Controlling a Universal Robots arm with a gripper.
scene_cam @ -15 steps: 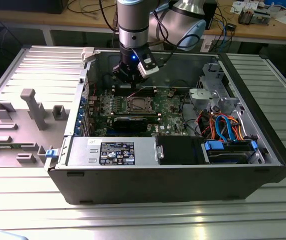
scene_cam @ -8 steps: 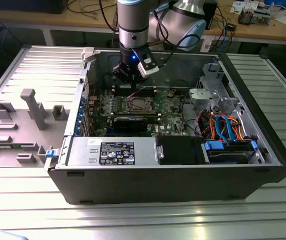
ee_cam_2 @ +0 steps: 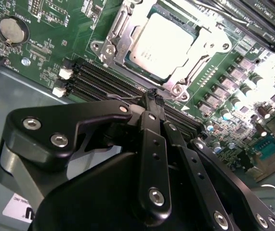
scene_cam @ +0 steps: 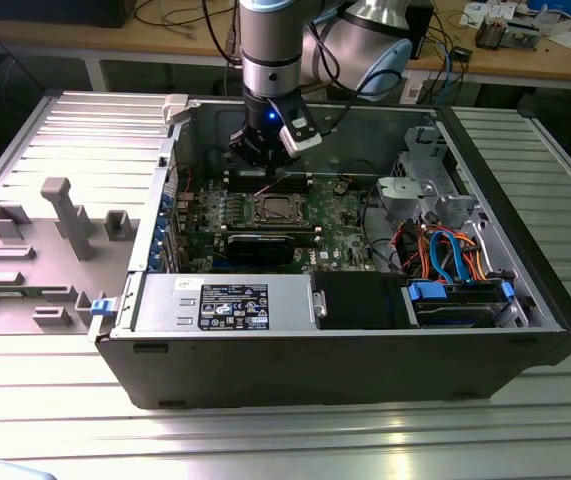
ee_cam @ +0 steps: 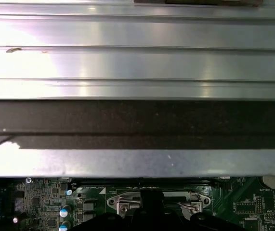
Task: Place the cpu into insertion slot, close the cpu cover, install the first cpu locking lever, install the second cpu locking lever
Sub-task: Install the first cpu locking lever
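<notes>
Gripper (ee_cam_2: 152, 96): nearest the lens in the second wrist view, black fingers (ee_cam_2: 151, 144) drawn together to a narrow tip, pinching a thin wire lever (ee_cam_2: 127, 97) just beside the socket's near edge; in the exterior view it hangs low inside the case (scene_cam: 365, 350), over the board's far side.
Cpu (ee_cam_2: 162, 45): silvery-grey square lying flat in the insertion slot (ee_cam_2: 123, 60), near the middle of the motherboard (ee_cam_2: 50, 43).
Cpu cover (ee_cam_2: 202, 48): silver frame lying down around the chip, its window showing the metal top.
Memory slots (ee_cam_2: 98, 79): long black rows between the socket and the gripper tip.
Coin battery (ee_cam_2: 11, 30): round and silver, on the board well apart from the socket.
Case contents: black card (scene_cam: 270, 243) nearer than the socket; power supply (scene_cam: 225, 303) along the near wall; drive bay with orange and blue cables (scene_cam: 445, 255) at the exterior view's right.
</notes>
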